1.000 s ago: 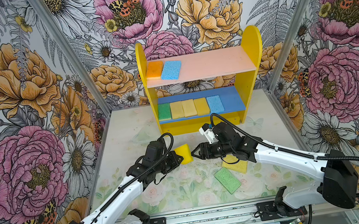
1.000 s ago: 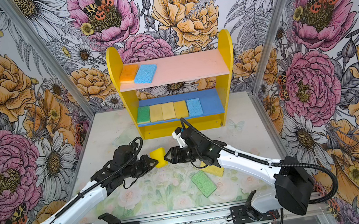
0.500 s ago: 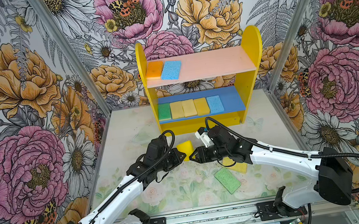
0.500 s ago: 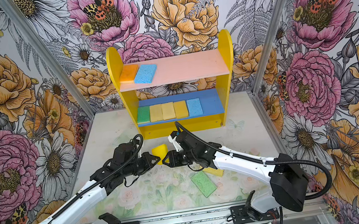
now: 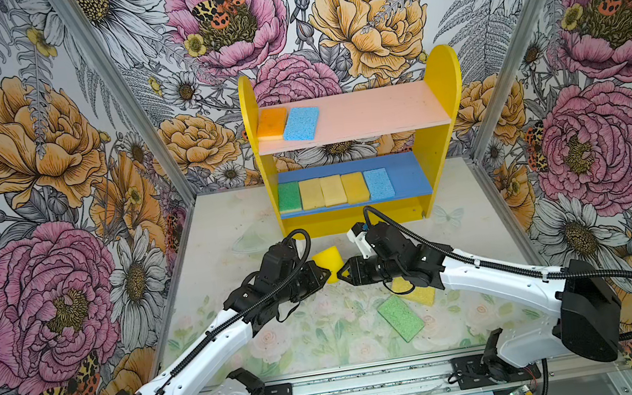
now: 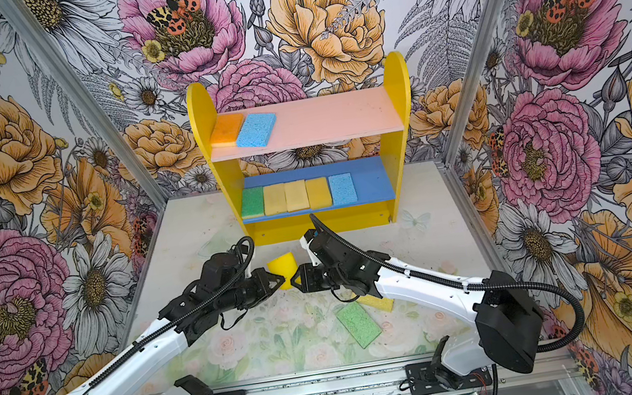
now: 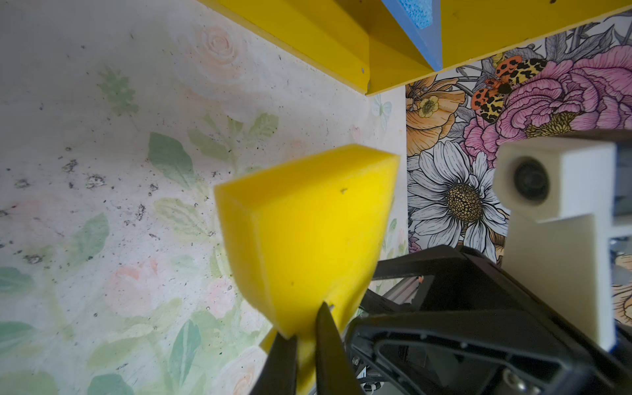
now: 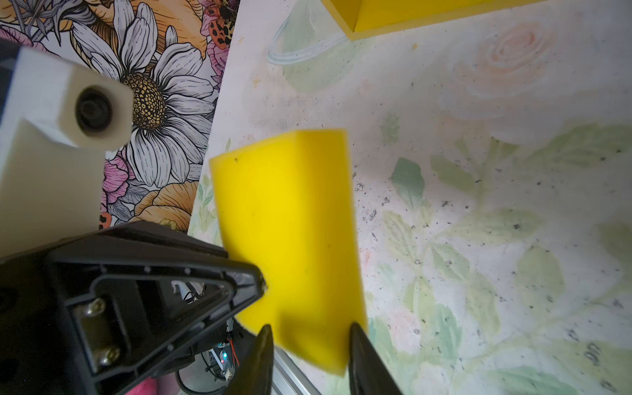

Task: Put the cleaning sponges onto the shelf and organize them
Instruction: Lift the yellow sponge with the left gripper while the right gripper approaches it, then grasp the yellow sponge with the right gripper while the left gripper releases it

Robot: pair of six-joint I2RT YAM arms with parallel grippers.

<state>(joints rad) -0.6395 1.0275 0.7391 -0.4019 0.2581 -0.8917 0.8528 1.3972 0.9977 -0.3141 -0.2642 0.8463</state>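
A bright yellow sponge (image 5: 327, 262) (image 6: 283, 269) hangs above the table between both arms, in front of the shelf (image 5: 440, 139). My left gripper (image 5: 324, 277) (image 7: 306, 337) is shut on one lower corner of it (image 7: 307, 232). My right gripper (image 5: 340, 275) (image 8: 309, 337) faces it, fingers astride the sponge's (image 8: 290, 222) other end, close to its edges, still apart. The pink board carries an orange sponge (image 5: 271, 123) and a blue one (image 5: 300, 124). On the blue board lie a green sponge (image 5: 289, 197), three tan ones (image 5: 332, 190) and a blue one (image 5: 378, 183).
A green sponge (image 5: 400, 318) lies on the table under the right arm, with a yellow sponge (image 5: 417, 291) partly hidden beside it. Floral walls close in three sides. A metal rail (image 5: 374, 383) runs along the front edge.
Both grippers are close together at mid-table. The right gripper stayed at the yellow sponge's free end and its jaws have narrowed. The left gripper keeps its hold.
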